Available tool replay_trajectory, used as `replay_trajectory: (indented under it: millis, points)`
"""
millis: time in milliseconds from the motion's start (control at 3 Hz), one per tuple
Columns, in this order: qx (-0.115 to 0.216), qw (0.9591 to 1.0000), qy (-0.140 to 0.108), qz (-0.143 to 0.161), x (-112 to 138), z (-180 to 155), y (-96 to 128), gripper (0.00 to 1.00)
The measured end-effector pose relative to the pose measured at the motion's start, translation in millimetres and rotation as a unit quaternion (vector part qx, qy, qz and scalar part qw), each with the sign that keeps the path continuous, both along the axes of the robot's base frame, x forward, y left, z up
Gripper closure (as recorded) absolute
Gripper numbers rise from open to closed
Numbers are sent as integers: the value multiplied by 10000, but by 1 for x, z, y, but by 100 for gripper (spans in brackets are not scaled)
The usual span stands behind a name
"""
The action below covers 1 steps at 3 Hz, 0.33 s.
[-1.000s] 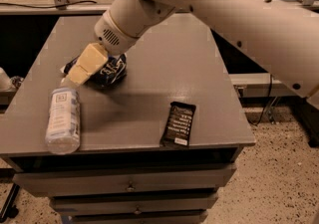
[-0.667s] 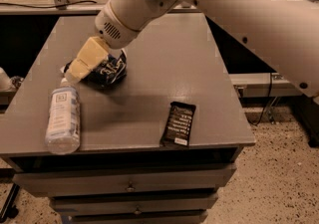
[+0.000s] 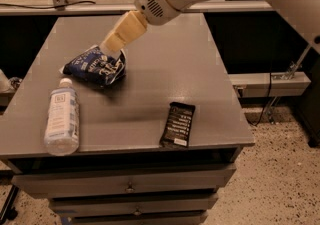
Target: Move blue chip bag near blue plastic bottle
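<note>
The blue chip bag (image 3: 95,66) lies crumpled on the grey table (image 3: 165,69) at the left, dark blue with white lettering. The blue plastic bottle (image 3: 62,119) lies on its side just in front of the bag, white cap pointing toward it, with a small gap between them. My gripper (image 3: 111,46) reaches down from the upper right on the white arm, and its beige tip sits at the bag's upper right edge. I cannot see whether it touches the bag.
A flat black rectangular wrapper (image 3: 177,124) lies near the table's front right edge. The table has drawers (image 3: 130,186) below. A shelf and cables run along the back and right, over a speckled floor.
The gripper has drawn up and to the right off the bag, so most of the bag now shows. The bottle and the black wrapper have not moved.
</note>
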State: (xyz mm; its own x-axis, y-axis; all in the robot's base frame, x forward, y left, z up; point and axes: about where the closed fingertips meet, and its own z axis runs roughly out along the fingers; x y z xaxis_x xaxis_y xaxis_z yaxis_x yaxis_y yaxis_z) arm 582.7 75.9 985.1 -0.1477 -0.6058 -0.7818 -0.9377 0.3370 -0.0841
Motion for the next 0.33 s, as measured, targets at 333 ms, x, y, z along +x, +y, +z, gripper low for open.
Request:
replay_trajectory:
  millis: [333]
  points:
    - [274,9966,-564,-537,15,35,-62,0]
